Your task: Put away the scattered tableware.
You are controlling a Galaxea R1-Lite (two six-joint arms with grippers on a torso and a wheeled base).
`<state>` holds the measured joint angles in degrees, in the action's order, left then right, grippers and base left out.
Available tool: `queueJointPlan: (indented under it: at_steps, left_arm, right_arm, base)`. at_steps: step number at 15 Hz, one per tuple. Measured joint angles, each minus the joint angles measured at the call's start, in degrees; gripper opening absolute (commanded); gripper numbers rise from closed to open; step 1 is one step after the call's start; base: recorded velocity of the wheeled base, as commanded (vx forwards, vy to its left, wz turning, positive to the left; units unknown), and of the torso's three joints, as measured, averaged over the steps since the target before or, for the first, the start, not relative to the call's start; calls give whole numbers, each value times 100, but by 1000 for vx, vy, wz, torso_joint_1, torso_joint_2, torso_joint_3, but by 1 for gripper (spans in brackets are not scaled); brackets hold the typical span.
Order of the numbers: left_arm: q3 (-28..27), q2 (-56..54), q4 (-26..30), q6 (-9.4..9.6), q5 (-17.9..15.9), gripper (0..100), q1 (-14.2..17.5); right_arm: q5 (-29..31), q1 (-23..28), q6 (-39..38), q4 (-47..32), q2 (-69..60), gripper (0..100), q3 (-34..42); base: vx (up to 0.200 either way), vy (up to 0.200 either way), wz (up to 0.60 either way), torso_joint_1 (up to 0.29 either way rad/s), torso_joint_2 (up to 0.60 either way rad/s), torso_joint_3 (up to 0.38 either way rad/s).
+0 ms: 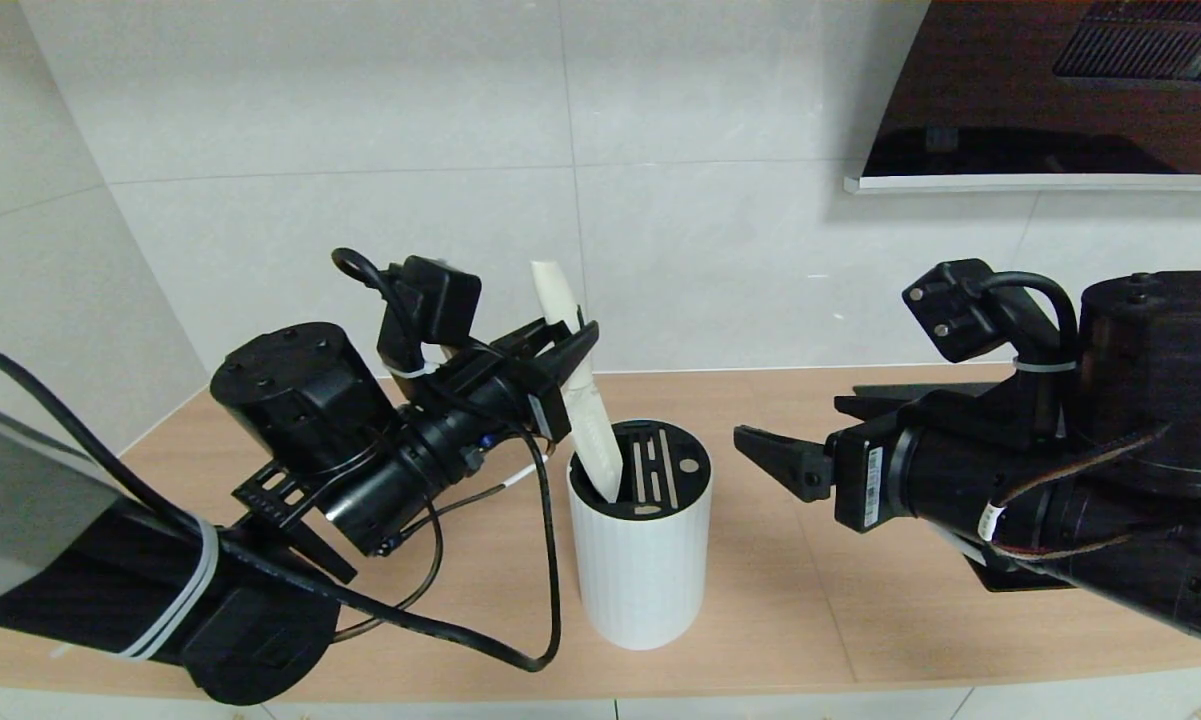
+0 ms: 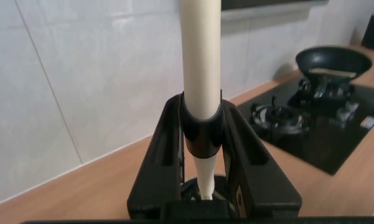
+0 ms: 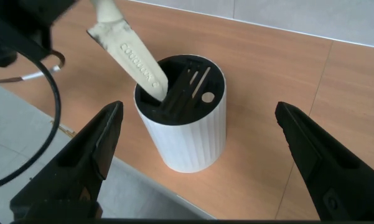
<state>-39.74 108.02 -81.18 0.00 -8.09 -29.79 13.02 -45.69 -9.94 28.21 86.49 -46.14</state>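
white tiled wall [image 1: 360,150] behind, with a dark hood [image 1: 1060,90] up on the right. a pale wooden counter [image 1: 860,600] runs below it. the left wrist view shows a black gas hob [image 2: 323,124] set into the counter, with a pan [image 2: 333,61] on a burner.

near the front edge stands a white ribbed holder [image 1: 640,570] with a black slotted top. the right gripper [image 1: 788,417] hangs just beside it, its fingers spread wide, holding nothing. the left gripper [image 1: 572,345] is above the holder, clamped on the handle of a cream knife [image 1: 590,420].

the knife's long axis is steep, not quite upright. the handle end leans up toward the wall and the robot's left. the blade tip points down into the holder's big opening on its left side.
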Motion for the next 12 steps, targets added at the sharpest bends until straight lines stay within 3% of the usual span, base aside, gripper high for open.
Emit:
queueJointPlan:
  at_steps: [12]
  left_arm:
    - [449,400,2,265,2,0,-254]
  right_arm:
    - [0,0,1,-2,2,100,0]
  base:
    - [0,0,0,0,0,0]
